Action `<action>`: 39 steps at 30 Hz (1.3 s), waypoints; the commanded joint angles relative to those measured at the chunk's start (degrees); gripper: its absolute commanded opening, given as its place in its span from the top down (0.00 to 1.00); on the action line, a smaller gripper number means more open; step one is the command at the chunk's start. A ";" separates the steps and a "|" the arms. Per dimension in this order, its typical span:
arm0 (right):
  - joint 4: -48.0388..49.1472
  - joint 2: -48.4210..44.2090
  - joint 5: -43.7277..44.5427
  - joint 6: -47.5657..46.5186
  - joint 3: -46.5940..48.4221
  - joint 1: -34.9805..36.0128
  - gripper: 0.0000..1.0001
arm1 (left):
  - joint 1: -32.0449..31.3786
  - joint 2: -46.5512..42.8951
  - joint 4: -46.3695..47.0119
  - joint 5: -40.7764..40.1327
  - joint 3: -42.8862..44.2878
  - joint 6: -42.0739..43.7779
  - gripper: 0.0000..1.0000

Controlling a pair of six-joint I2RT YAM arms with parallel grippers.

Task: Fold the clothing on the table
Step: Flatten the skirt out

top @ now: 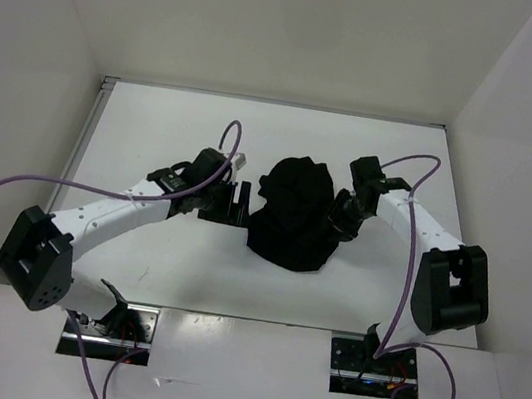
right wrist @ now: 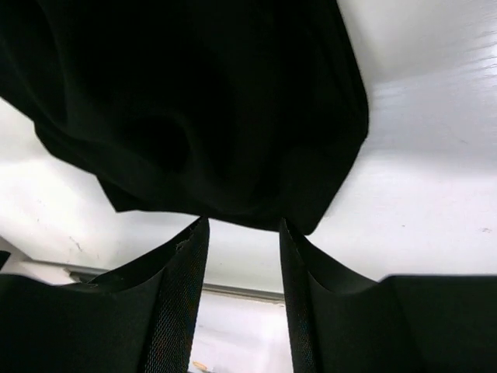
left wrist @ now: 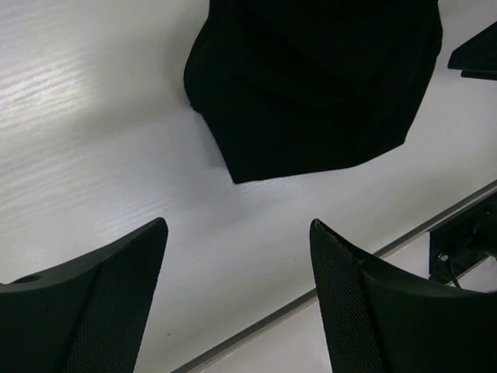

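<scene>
White table (top: 157,122), crumpled black clothing (top: 295,209)

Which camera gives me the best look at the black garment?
The top external view: the whole clothing shows, bunched in a heap on the table. The left wrist view cuts off its far part; the right wrist view sees only the near part close up.

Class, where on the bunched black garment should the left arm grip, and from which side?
Probably the corner of the clothing nearest the left gripper, approached from the left arm's side, along the table. That corner juts out thin and flat, facing the open jaws; the middle is thickly heaped.
</scene>
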 commanded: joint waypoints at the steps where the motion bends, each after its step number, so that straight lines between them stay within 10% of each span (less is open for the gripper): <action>1: -0.43 -0.84 3.22 0.47 0.64 0.14 0.53 | 0.73 4.06 2.62 4.28 4.22 3.07 0.19; 21: -4.12 -1.98 6.65 -0.68 -0.58 -2.76 0.49 | 3.63 28.59 7.37 18.16 10.38 5.36 0.47; 28: -3.59 -1.98 6.65 -0.68 -2.51 -4.34 0.48 | 5.46 28.08 7.29 17.74 9.59 4.41 1.00; 39: 3.52 0.74 2.70 -0.15 -5.16 -4.35 0.48 | 10.92 24.55 7.19 17.12 3.79 1.85 1.00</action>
